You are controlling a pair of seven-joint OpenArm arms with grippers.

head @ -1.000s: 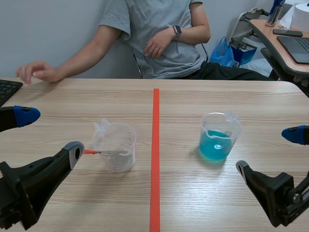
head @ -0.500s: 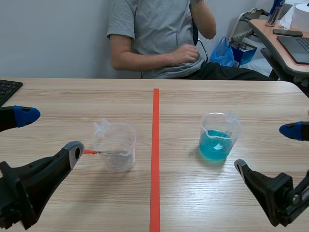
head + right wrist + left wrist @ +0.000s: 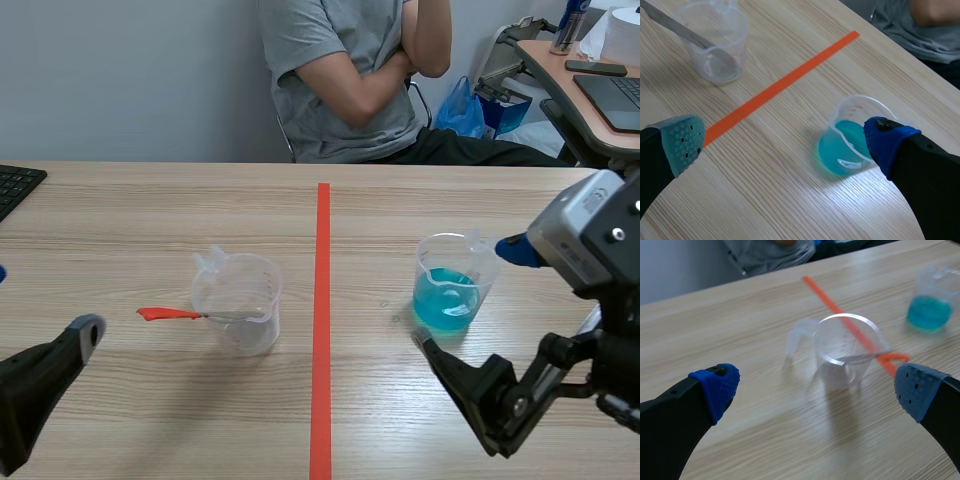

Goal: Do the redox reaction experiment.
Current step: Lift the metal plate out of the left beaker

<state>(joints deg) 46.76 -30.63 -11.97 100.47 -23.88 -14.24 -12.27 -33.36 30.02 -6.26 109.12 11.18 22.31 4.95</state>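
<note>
Both jaws stand wide apart and hold nothing. The left gripper [image 3: 815, 386] is raised and on the robot's side of the clear cup [image 3: 237, 302], toward the robot's left and well apart from it. In the left wrist view the clear cup stands ahead of the gap between the blue pads.

The clear cup stands upright on the table [image 3: 150, 200], its handle turned away from the robot. A metal tool [image 3: 165, 314] leans inside it. Its red handle sticks out over the rim on the robot's left, clear of the table.

The tape line [image 3: 322, 300] runs just to the right of the clear cup. Past the line, well apart from the clear cup, stands the blue cup [image 3: 452, 282], upright and about half full of blue liquid [image 3: 445, 302]. The right gripper [image 3: 785, 141] is in the air, over on this blue cup's side of the line. Its blue-padded finger is toward the side of the rim away from the clear cup, and I cannot tell whether it touches. Its grey-green finger is lower, on the robot's side of the blue cup.

Far beyond the clear cup, across the table, a person [image 3: 350, 80] in a grey shirt sits with arms folded. A keyboard [image 3: 15, 185] lies at the table's edge, well to the left of the clear cup and farther from the robot.
</note>
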